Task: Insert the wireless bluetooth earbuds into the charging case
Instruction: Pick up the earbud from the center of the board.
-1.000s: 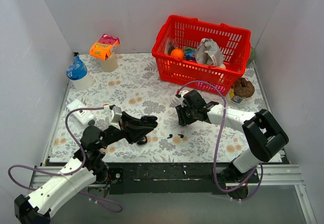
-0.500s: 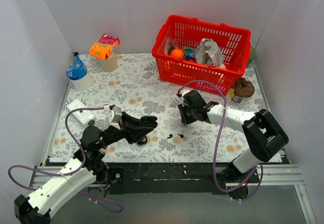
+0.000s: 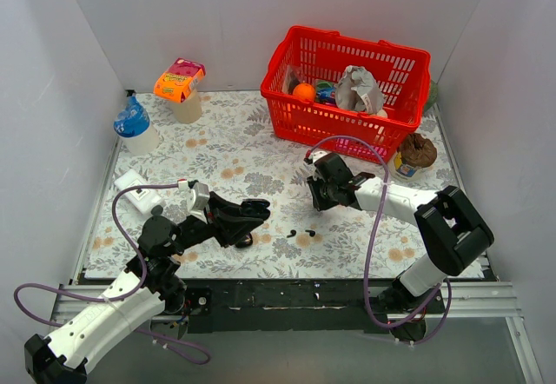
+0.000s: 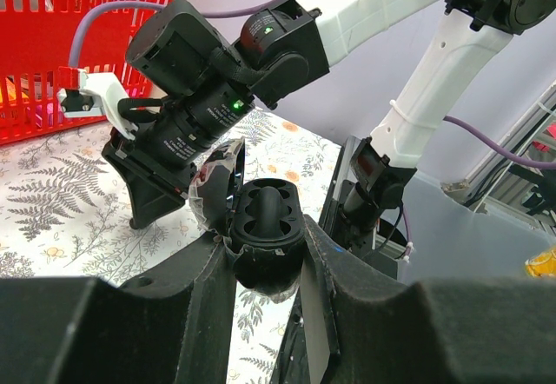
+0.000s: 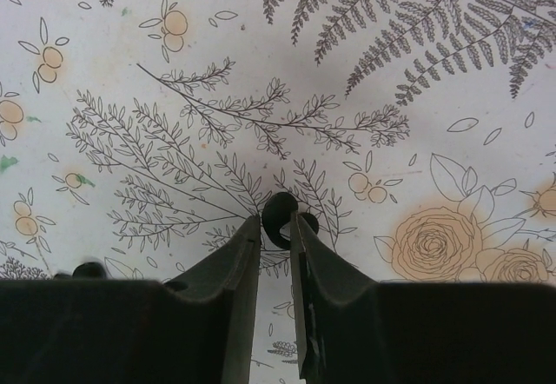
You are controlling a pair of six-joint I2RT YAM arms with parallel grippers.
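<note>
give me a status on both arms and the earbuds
Left jaws shut on the open case. Right jaws closing, empty. Two loose earbuds on the cloth. Nothing in the way.

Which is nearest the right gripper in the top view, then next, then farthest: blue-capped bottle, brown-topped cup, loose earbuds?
From the right gripper:
1. loose earbuds, close by, near side.
2. brown-topped cup, right edge.
3. blue-capped bottle, far left.
</note>
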